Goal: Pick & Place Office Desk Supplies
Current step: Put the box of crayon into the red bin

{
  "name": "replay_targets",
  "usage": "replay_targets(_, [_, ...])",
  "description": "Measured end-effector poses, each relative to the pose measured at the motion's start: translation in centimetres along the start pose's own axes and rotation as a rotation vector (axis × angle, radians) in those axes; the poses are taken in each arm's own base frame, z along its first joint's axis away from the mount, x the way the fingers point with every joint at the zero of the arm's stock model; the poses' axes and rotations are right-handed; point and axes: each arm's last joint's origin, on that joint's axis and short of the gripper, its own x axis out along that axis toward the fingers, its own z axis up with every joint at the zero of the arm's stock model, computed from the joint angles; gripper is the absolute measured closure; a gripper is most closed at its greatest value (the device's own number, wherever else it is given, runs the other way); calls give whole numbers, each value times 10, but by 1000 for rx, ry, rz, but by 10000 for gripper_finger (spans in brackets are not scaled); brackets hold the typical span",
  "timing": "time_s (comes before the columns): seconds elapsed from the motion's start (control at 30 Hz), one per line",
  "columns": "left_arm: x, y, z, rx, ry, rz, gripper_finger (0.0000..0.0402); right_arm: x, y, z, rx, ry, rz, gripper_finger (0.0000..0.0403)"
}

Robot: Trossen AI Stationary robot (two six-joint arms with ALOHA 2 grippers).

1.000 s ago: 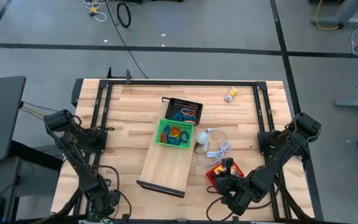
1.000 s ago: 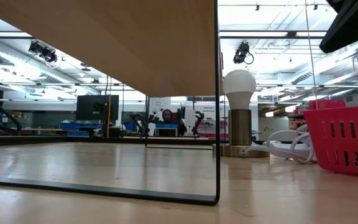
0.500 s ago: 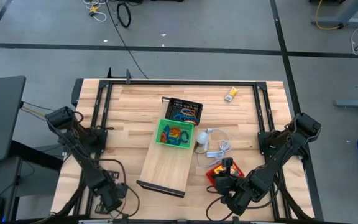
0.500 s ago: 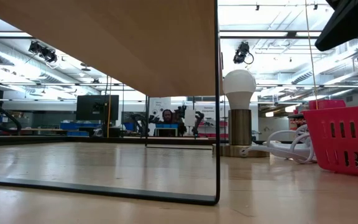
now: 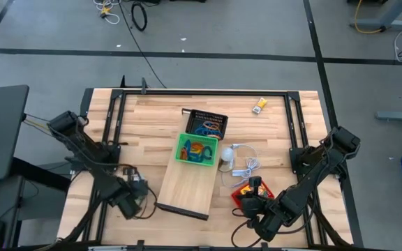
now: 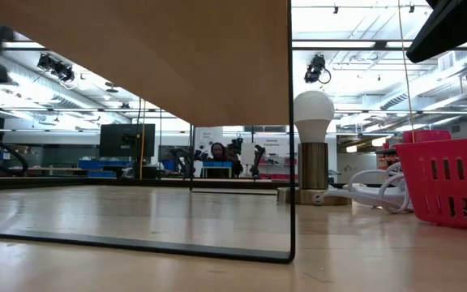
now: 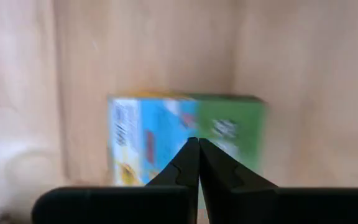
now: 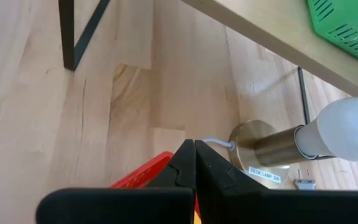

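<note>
Left wrist view, closed fingers [image 7: 197,144] over green card box [image 7: 185,146]

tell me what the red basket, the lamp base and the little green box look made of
Red basket: likely plastic, with thick moulded slots and an even matte colour.
Lamp base: seems brass-toned metal, shiny with highlights.
Green box: probably printed card, with flat faces, square edges and colourful print.

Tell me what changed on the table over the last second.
The left gripper swung in from the table's near edge toward the wooden board, fingers shut, and now hangs over a green and blue card box. It took hold of nothing. The right gripper, the green tray and the lamp stayed put.
</note>
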Motion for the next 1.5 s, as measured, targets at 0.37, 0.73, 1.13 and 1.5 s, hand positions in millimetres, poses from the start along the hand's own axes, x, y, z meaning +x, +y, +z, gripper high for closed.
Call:
replay_targets(0.37, [-30, -4, -21, -43, -125, -102, 324, 0, 0, 0, -7, -3, -2, 403])
replay_targets(0.73, [-9, -21, -18, -111, -64, -93, 132, -1, 0, 0, -9, -3, 0, 403])
replay_targets(1.13, [22, -35, -19, -82, 0, 26, 141, -1, 1, 0, -8, -2, 3, 403])
replay_targets(1.5, [33, -37, -21, -139, -113, 143, 299, -2, 2, 0, 3, -10, 9, 403])
